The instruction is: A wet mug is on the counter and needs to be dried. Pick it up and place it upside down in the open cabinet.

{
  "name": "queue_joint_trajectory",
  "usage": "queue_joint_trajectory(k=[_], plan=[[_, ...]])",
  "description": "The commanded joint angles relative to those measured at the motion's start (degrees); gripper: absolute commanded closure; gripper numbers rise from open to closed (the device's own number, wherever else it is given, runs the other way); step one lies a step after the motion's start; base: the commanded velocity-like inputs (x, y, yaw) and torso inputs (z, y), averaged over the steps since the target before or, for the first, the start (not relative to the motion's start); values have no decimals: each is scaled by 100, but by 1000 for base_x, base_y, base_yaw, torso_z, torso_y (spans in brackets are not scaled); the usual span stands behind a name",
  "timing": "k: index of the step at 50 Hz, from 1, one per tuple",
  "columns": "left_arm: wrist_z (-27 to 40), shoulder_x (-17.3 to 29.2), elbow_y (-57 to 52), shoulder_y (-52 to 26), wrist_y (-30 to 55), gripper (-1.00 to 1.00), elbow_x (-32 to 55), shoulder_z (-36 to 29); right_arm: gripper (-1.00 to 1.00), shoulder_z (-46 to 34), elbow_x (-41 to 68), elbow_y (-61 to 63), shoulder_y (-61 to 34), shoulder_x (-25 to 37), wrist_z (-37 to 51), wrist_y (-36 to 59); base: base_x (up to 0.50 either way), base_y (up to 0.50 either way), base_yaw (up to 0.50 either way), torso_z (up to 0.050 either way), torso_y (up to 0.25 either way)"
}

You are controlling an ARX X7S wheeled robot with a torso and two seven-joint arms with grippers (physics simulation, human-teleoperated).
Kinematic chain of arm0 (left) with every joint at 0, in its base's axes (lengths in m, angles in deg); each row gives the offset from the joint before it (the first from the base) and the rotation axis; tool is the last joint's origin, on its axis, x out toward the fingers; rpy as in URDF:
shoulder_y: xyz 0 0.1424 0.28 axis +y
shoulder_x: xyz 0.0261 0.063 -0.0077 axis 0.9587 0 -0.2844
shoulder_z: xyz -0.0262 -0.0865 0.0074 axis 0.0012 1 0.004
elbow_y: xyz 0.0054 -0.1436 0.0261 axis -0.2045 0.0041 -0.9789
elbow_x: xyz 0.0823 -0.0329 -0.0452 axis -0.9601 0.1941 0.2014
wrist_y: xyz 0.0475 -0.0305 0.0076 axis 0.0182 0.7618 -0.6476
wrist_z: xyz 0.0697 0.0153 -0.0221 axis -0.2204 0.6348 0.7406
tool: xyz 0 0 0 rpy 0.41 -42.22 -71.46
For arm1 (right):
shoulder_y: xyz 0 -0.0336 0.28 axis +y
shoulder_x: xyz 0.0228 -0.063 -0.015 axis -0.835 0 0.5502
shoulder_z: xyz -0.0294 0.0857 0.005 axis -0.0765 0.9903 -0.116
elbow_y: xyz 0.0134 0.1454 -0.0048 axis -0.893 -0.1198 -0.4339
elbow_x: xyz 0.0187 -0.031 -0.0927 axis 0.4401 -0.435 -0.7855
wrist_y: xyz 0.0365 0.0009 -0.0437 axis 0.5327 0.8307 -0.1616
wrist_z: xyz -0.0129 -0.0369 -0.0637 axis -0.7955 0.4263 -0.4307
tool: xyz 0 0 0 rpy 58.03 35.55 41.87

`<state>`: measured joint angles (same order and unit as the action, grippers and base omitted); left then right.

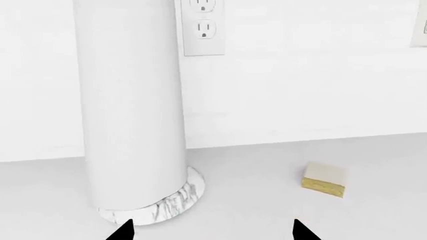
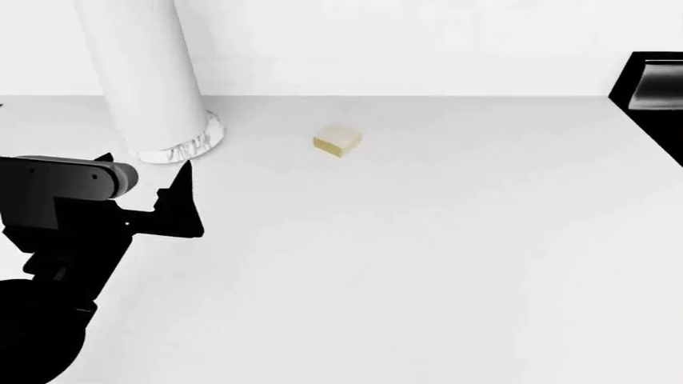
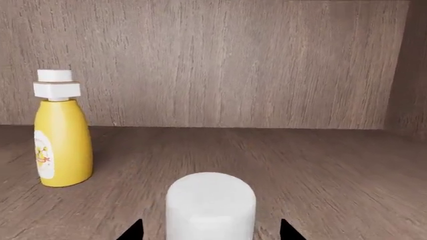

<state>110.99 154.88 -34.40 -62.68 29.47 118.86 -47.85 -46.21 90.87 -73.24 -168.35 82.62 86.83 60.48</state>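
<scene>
The mug (image 3: pixel 210 205), pale white and cylindrical, stands on the wooden shelf of the cabinet (image 3: pixel 320 165) with a closed end facing up. My right gripper (image 3: pixel 210 229) is open, with one dark fingertip (image 3: pixel 135 231) on each side of the mug and a gap between each tip and the mug wall. The right gripper is out of the head view. My left gripper (image 1: pixel 212 229) is open and empty over the white counter (image 1: pixel 267 210), near the foot of the tall white column. It also shows in the head view (image 2: pixel 176 200).
A yellow squeeze bottle (image 3: pixel 63 145) with a white cap stands on the cabinet shelf beside the mug. On the counter (image 2: pixel 427 256) stand a tall white column (image 2: pixel 144 72) on a marble base (image 1: pixel 175 200) and a small yellow block (image 2: pixel 337 142). The black stove top (image 2: pixel 651 88) is at the far right.
</scene>
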Motion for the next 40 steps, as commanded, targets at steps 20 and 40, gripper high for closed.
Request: queue_joint_trajectory(k=[20, 40], plan=[[104, -6, -50, -55, 180, -100, 100, 24, -100, 973, -364, 250, -3, -60, -349, 664, 0, 0, 0, -2, 250], [209, 32, -252, -148, 315, -100, 153, 68, -100, 1333, 614, 1472, -3, 97, 1139, 1814, 0, 0, 0, -2, 250]])
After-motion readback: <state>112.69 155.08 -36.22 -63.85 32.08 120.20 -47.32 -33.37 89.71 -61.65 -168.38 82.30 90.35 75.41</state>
